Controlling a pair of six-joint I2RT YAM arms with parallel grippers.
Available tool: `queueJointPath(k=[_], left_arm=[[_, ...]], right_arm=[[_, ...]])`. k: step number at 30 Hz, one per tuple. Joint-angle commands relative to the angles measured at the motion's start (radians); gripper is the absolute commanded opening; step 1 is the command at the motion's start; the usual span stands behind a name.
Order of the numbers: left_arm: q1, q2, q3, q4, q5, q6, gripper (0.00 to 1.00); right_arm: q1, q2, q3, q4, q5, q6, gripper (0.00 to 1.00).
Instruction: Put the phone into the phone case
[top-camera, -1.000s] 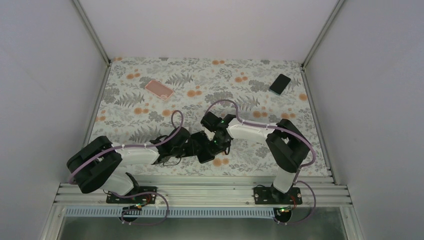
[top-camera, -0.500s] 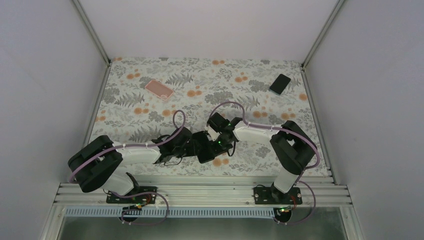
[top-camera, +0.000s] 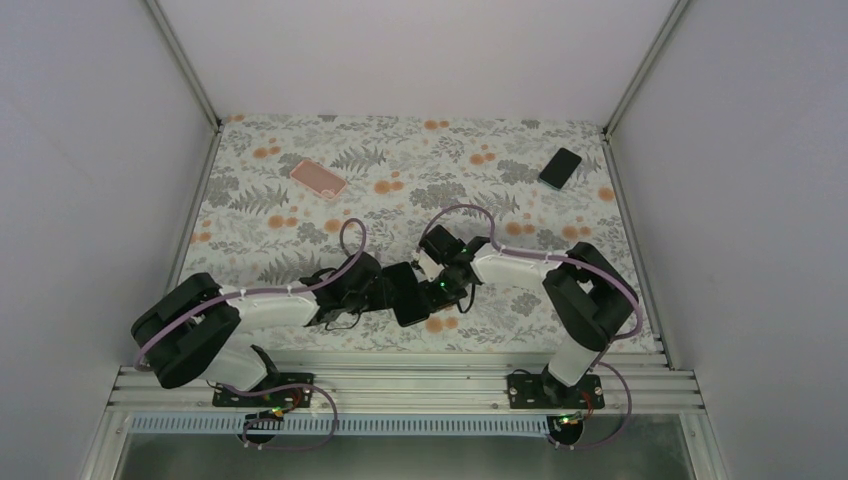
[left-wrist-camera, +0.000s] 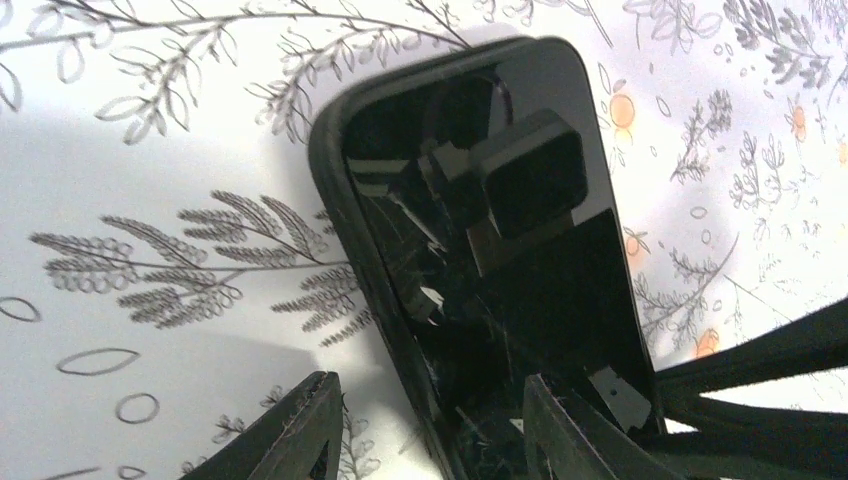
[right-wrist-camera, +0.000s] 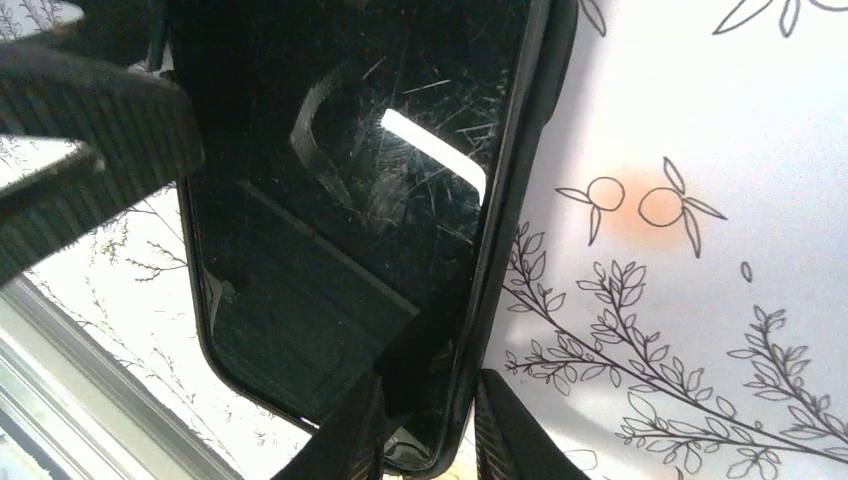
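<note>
A black phone lies screen up inside a black case with a raised rim, at the table's near middle between both arms. My left gripper is open. One finger is over the table and the other over the screen, straddling the case's long edge. My right gripper is closed narrowly on the opposite rim, one finger over the glass and one outside. In the top view the left gripper and the right gripper meet at the phone.
A pink phone case lies at the back left. A second black phone lies at the back right near the wall. White enclosure walls close in three sides. A metal rail runs along the near edge.
My right wrist has turned a little, staying at the phone's edge. The left arm and the phone have barely moved.
</note>
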Motion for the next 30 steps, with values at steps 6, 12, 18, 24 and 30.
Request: queueJointPath(k=[6,12,18,24,30], left_arm=[[0.064,0.039,0.005,-0.194,-0.052,0.057,0.47],[0.091,0.046,0.037,-0.211,-0.048,0.084,0.47],[0.124,0.024,0.043,-0.194,-0.01,0.108,0.47],[0.148,0.015,0.051,-0.185,0.026,0.131,0.47],[0.15,0.033,0.075,-0.182,0.042,0.149,0.48]], right_arm=[[0.068,0.048,-0.084,0.091,-0.15,-0.004,0.24],[0.092,0.02,-0.045,0.098,-0.221,-0.023,0.26],[0.028,-0.038,0.002,0.047,-0.205,-0.075,0.28],[-0.108,-0.03,0.07,0.008,-0.205,-0.154,0.34],[-0.157,0.053,0.147,0.044,-0.288,-0.184,0.41]])
